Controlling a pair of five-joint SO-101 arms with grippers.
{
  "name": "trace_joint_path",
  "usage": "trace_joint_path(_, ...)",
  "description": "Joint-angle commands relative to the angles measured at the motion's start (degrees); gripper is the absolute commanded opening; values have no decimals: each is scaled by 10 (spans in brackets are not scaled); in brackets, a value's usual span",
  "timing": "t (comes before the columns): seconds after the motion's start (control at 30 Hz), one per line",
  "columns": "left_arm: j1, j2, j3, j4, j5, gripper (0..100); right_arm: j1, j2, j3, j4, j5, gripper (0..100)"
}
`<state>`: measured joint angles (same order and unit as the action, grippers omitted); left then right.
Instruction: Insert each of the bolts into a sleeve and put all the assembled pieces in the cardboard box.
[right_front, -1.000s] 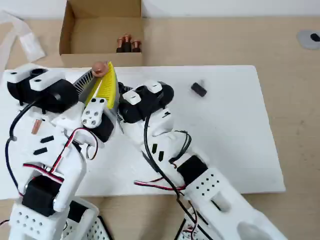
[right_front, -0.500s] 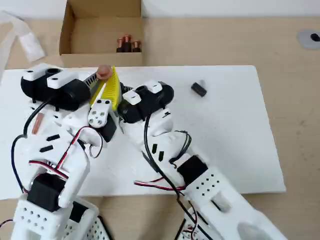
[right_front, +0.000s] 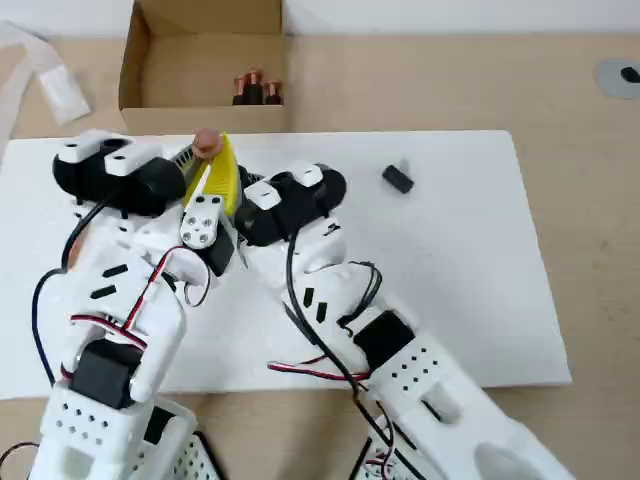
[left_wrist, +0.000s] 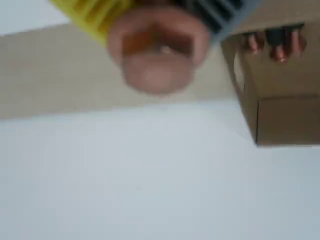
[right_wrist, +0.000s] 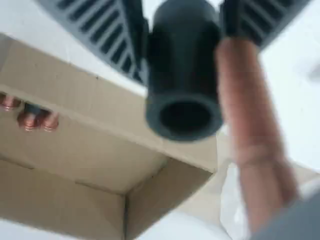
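A copper bolt is clamped by its head end in the left tool, between a yellow finger and a grey ribbed finger, just in front of the near wall of the cardboard box; in the right wrist view the bolt's shaft runs just beside a black sleeve, outside its open bore, and whether the two touch cannot be told; the right tool is closed on that sleeve, with grey ribbed fingers on both sides of it and the open end facing the camera; the two tools meet near the far edge of the white board, close to the box; inside the box, against its near wall, lie the assembled pieces, copper heads on dark sleeves, side by side; a second sleeve lies alone on the board, well apart from both tools, on the right arm's side; the board rests on the wooden counter, and the box stands on the counter just beyond the board's far edge.
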<state>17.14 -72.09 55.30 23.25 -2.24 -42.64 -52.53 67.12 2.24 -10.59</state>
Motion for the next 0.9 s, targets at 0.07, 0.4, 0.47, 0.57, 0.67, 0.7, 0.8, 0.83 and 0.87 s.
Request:
trace_joint_path(0.07, -7, -4, 11, -11, -3, 4, 3, -12, -14, -15, -5, 9)
trace_joint_path(0.4, -3, -3, -3, 53, -3, 5, 3, -13, -14, -15, -5, 9)
trace_joint_path(0.47, -3, -3, -8, 78, -2, 5, 3, -13, -14, -16, -5, 9)
trace_joint_path(0.57, -3, -3, -11, 95, -2, 5, 1, -13, -15, -16, -5, 9)
trace_joint_path(0.67, -3, -3, -13, 95, -2, 6, 0, -13, -15, -16, -5, 9)
trace_joint_path(0.7, 1, -3, -13, 95, -2, 6, 0, -13, -15, -16, -5, 9)
trace_joint_path(0.8, 17, -3, -13, 95, -2, 6, 0, -13, -15, -16, -5, 9)
trace_joint_path(0.83, 19, -3, -15, 93, -2, 6, 0, -13, -15, -16, -5, 9)
trace_joint_path(0.87, 21, -3, -20, 93, -2, 6, 0, -13, -15, -16, -5, 9)
